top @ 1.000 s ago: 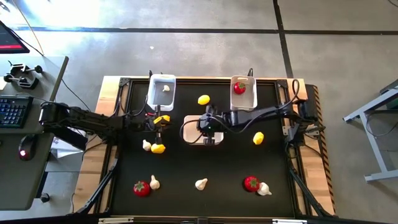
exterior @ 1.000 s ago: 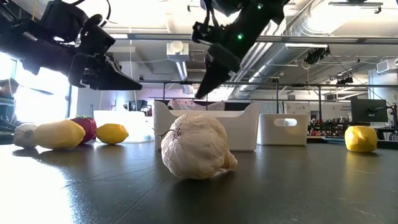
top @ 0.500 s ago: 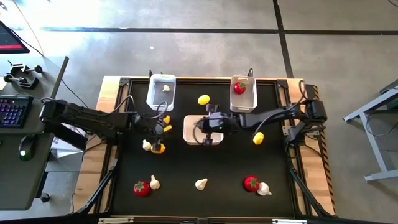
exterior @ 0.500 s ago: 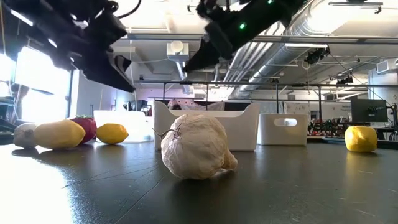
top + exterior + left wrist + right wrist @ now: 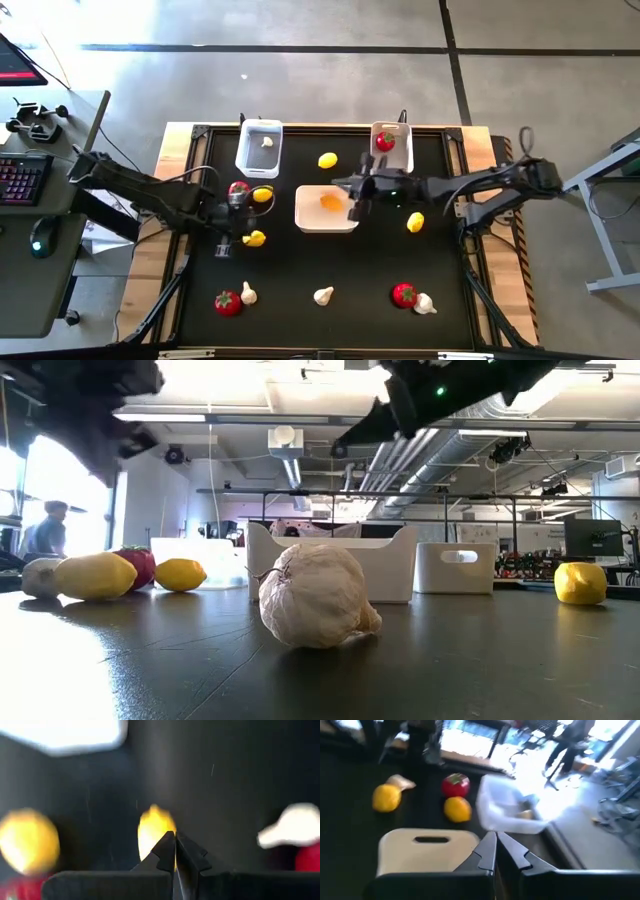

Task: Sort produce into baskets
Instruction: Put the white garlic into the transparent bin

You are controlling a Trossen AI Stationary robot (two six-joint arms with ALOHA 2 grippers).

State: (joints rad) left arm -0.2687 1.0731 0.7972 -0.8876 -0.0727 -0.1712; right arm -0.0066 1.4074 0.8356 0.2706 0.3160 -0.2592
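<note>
Three white baskets stand at the far middle. The left narrow one [image 5: 258,150] holds a garlic bulb [image 5: 267,142], the right narrow one [image 5: 391,152] a red fruit [image 5: 385,141], and the wider one [image 5: 312,215] an orange-yellow piece [image 5: 330,202]. My left gripper [image 5: 222,249] is shut and empty. It points down beside a lemon [image 5: 255,238], with a red fruit [image 5: 238,188] and another lemon [image 5: 262,194] beyond it. My right gripper [image 5: 352,212] hangs shut and empty over the wider basket's right side.
Loose on the black mat lie a lemon [image 5: 327,160] between the narrow baskets, a lemon [image 5: 416,222] at the right, and near the front edge a red fruit [image 5: 228,303] with garlic [image 5: 248,294], a garlic [image 5: 323,295], and a red fruit [image 5: 404,294] with garlic [image 5: 425,304].
My left gripper has drawn back toward the table's left and near edges, risen and tipped to point down, uncovering the red fruit and lemon. My right gripper has risen, pulled toward the right edge and tipped nearer level. The orange-yellow piece now shows in the wider basket.
</note>
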